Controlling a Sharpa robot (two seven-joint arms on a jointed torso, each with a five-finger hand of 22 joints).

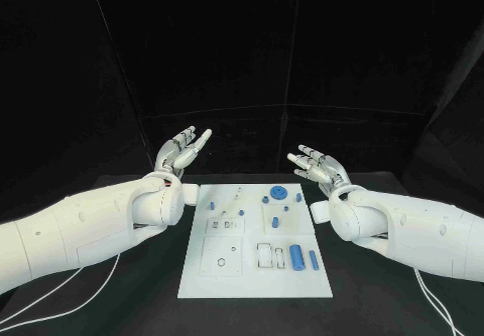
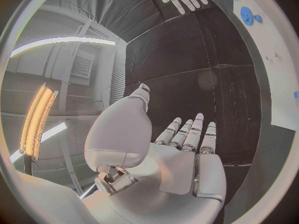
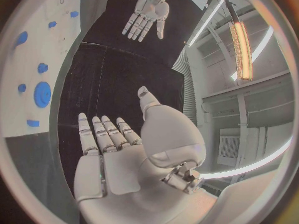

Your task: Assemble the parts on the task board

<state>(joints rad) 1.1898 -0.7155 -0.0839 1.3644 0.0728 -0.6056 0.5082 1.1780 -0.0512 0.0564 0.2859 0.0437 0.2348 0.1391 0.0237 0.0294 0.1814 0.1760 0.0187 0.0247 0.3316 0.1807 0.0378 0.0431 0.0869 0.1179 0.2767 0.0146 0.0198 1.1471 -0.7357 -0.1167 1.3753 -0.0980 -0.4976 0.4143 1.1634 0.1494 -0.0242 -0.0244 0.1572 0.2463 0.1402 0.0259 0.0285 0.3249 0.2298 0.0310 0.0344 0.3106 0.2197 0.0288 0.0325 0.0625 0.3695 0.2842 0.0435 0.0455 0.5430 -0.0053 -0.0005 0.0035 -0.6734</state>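
The left hand [image 1: 184, 150] is raised above the far end of the tabletop [image 1: 151, 280], fingers straight and slightly apart, holding nothing and touching nothing. The right hand [image 1: 319, 166] mirrors it on the other side, likewise spread, empty and clear of everything. The two palms face roughly towards each other across the far end of the task board [image 1: 254, 276].

The task board lies flat in the middle of the tabletop, between the two forearms. Blue parts sit on it: a round disc [image 1: 278, 191] near the far edge, several small pegs [image 1: 212, 206] around it, and a thick cylinder [image 1: 296, 255] with a thinner rod [image 1: 314, 260] just beside it, nearer the robot. No writing or label on the board can be read.
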